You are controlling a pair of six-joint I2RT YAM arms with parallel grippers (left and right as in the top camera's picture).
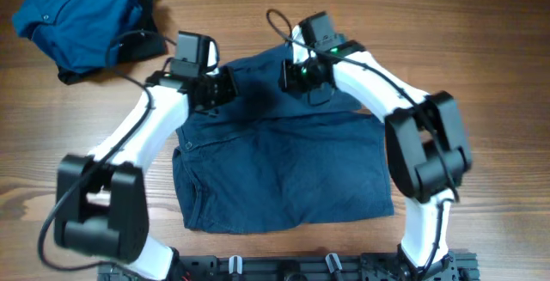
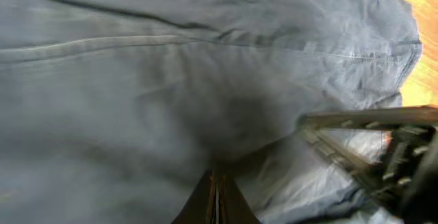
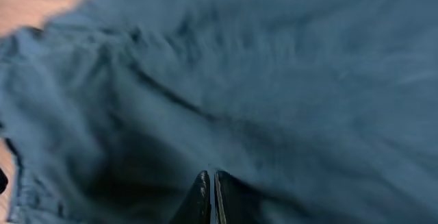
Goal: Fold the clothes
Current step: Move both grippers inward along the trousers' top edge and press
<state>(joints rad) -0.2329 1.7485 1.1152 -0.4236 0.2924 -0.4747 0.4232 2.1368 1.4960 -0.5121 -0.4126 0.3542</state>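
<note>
Wooden table (image 1: 481, 23) is carrying your navy shorts (image 1: 284, 169). Your left gripper (image 1: 223, 88) and right gripper (image 1: 294, 75) are sitting closed at their 12 o'clock edge, with the blue shirt (image 1: 77, 15) lying at 10 o'clock.

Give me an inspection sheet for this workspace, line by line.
Surface: wooden table, brown grain.
Job's things: navy shorts spread flat at centre; blue shirt folded at the far left corner.
Clutter: nothing seen.
Grippers: left claw and right claw both shut, low over the shorts' far edge; whether cloth is pinched cannot be told.
Cables: black cable looped beside the left wrist; another black loop by the right wrist.
Surroundings: black mounting rail along the near edge.
</note>
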